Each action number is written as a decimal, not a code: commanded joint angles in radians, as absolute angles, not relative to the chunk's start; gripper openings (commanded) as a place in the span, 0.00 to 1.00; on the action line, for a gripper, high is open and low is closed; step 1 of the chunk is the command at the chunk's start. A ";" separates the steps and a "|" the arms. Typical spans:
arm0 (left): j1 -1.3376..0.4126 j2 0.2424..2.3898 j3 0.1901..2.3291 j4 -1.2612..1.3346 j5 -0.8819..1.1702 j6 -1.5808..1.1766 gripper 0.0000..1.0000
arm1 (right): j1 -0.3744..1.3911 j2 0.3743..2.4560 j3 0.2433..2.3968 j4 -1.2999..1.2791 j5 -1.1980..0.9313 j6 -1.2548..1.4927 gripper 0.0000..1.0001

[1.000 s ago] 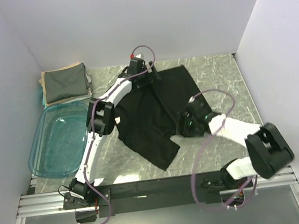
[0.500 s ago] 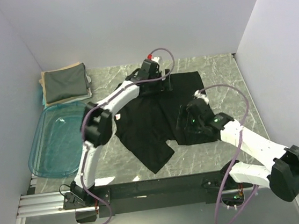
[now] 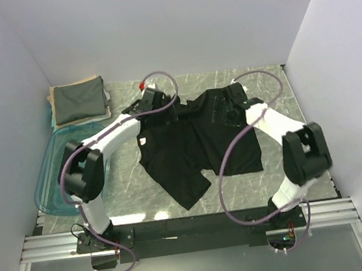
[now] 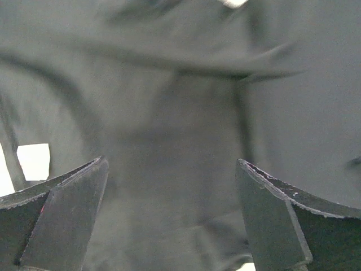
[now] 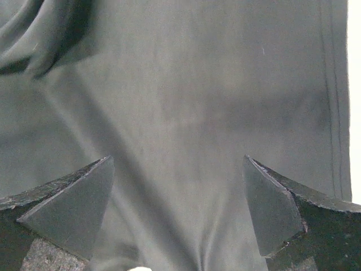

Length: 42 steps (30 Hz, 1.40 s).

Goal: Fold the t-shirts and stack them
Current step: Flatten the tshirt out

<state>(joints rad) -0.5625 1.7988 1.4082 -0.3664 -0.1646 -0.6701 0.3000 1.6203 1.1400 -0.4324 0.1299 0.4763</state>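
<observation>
Closing on a ridge of doubled cloth would, I judge, bunch the black t-shirt [image 3: 195, 140] instead of flattening it, since it lay rumpled across the middle of the surface [image 3: 131, 190] with one end skewed toward the near left. It sat well apart from the folded stack [image 3: 79, 102] in the far left corner. The left jaws and the right jaws both stood wide apart and empty, with black cloth directly beneath each near the shirt's far edge.
</observation>
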 commanded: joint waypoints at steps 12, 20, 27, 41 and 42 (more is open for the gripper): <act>-0.543 1.927 1.309 -0.443 -0.185 -0.744 0.99 | 0.247 1.830 1.227 -0.509 0.133 0.417 1.00; -0.523 1.865 1.128 -0.404 -0.123 -0.749 0.99 | 0.239 1.715 1.025 -0.500 0.146 0.466 1.00; -0.497 1.809 1.013 -0.480 -0.160 -0.810 0.99 | 0.239 1.522 0.764 -0.482 0.126 0.512 1.00; -0.449 1.628 1.009 -0.635 -0.230 -0.819 0.99 | 0.275 1.097 0.595 -0.581 0.109 0.578 1.00; -0.449 1.617 1.020 -0.635 -0.232 -0.815 1.00 | 0.273 1.091 0.606 -0.577 0.109 0.566 1.00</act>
